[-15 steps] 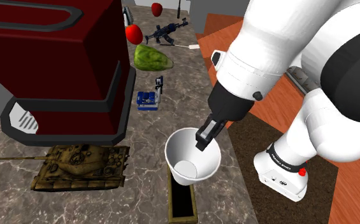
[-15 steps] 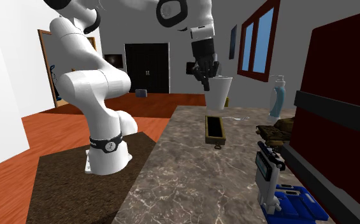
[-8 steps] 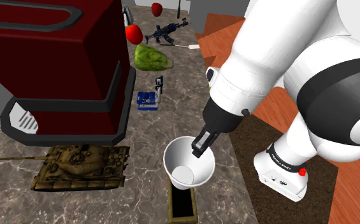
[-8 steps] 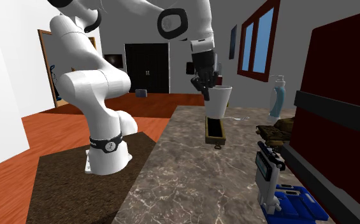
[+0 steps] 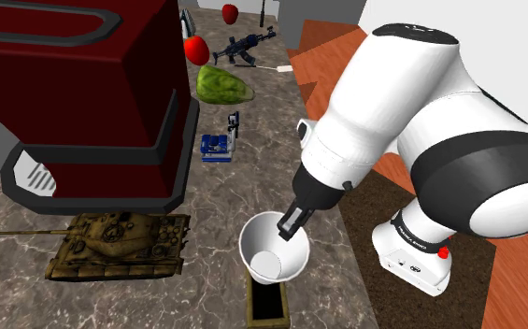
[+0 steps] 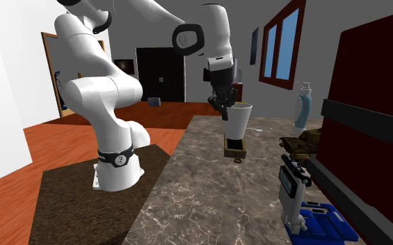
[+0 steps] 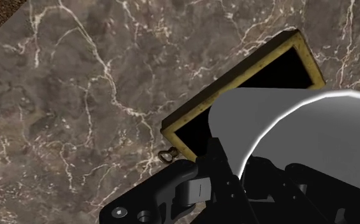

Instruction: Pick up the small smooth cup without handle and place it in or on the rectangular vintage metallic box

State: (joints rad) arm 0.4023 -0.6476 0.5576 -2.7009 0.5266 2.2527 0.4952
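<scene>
As fingers (image 5: 291,221) pinch its rim, the cup (image 5: 267,254) hangs above the box (image 7: 226,85).

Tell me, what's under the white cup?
A long open box with a gold-coloured rim, dark inside, sits on the marble counter below the cup. The cup covers one end, so that part is hidden.
</scene>
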